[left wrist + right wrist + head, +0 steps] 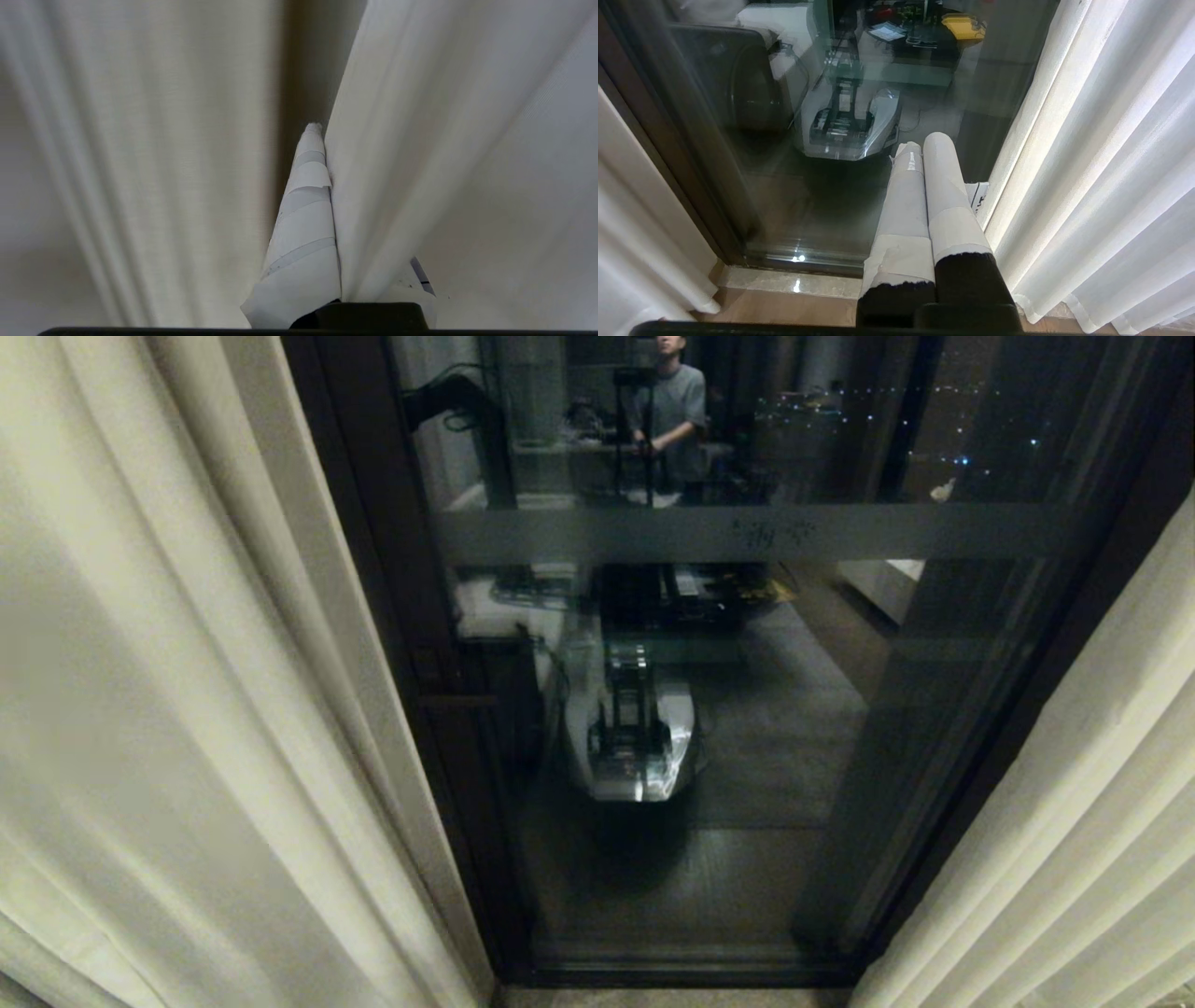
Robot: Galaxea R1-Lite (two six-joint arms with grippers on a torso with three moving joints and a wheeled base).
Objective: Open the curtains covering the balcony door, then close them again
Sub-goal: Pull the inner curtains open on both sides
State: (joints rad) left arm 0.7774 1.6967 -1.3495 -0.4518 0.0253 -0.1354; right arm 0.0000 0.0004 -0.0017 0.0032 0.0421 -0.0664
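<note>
Curtains: two cream pleated panels, drawn apart. We list the left panel hanging over the left edge of the balcony door and the right panel hanging over its right edge, with the dark-framed glass bare between them.

Balcony door: dark frame, a frosted band running across the glass. We see reflected in it a person standing well back and our own base lower down. A pale stone sill runs along the foot of the frame.

Left claw: tape-wrapped fingers pressed together on a fold of the left panel; we see one finger bare and cloth draped over the other.

Right claw: fingers closed tight side by side, gripping nothing, hanging in front of the glass just beside the right panel's inner edge.
</note>
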